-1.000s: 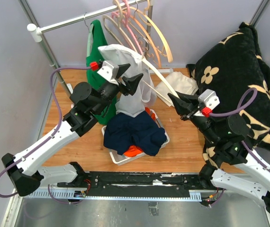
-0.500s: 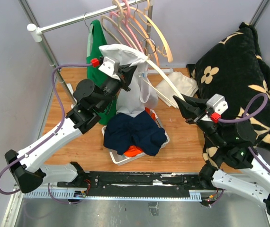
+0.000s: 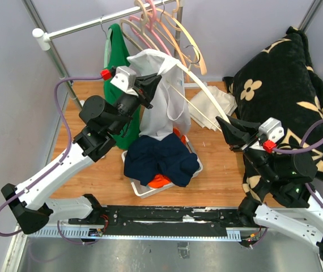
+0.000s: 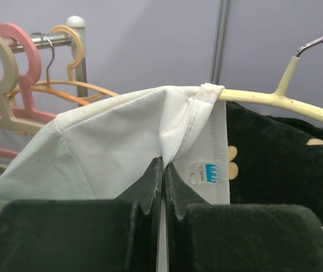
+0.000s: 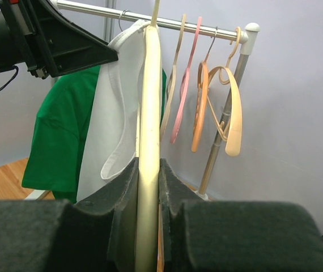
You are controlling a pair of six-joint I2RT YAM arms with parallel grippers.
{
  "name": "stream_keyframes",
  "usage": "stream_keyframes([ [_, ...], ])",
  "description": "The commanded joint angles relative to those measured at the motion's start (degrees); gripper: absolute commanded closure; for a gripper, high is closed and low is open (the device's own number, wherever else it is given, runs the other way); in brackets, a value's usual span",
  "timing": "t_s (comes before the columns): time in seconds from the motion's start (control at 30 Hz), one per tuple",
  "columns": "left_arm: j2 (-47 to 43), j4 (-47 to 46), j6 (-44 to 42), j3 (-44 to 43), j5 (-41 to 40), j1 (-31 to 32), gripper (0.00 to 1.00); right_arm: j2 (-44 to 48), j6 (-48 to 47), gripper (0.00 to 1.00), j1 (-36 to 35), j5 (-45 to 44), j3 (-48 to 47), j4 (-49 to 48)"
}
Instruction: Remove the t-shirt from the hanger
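White fabric t-shirt [image 3: 162,99] is draped over the far end of the cream plastic hanger [image 3: 204,93], hanging down above the white plastic basket [image 3: 141,191].

- Left gripper [image 3: 150,86]: jaws closed narrow, a fold of the shirt at the collar seam is pinched between them, as seen in the left wrist view [image 4: 167,130].
- Right gripper [image 3: 230,128]: jaws clamped on the near arm of the hanger, bar seen edge-on between the pads in the right wrist view [image 5: 149,170].
- Key relation: the hanger's long axis runs from the right jaws up and left toward the left jaws. The shirt sits wholly on the far half, at the left arm's side; the near half of the bar is bare.
- Judgement: the shirt is best drawn off along that axis, away from the right jaws and past the far tip, with the hanger held fixed. A sideways pull is likely to snag the neck opening on the hanger shoulder.
- Whether the hanger hook is on the metal rail [image 3: 88,25] cannot be told.

Basket contents: a navy garment [image 3: 161,158] on top, an orange garment [image 3: 160,180] showing beneath. A green t-shirt [image 3: 115,54] hangs on the rail just behind the left arm.
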State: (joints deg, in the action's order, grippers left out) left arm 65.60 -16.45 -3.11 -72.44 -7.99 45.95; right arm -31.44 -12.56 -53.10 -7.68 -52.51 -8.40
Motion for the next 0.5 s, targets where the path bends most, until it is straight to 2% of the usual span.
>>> stream_keyframes([
  [0.0,0.85,0.29,-0.03,-2.24,-0.58,0.19,0.99,0.72,-1.15,0.99,0.32,-0.80,-0.40,-3.86],
  [0.27,4.27,1.68,-3.14,-7.43,-9.21,0.18,0.99,2.41,-0.89,0.99,0.35,-0.77,-0.05,-2.65],
  [0.47,11.44,3.73,-7.77,-19.18,-17.28,-0.71,0.99,5.60,-0.31,0.99,0.29,0.01,0.06,0.31],
])
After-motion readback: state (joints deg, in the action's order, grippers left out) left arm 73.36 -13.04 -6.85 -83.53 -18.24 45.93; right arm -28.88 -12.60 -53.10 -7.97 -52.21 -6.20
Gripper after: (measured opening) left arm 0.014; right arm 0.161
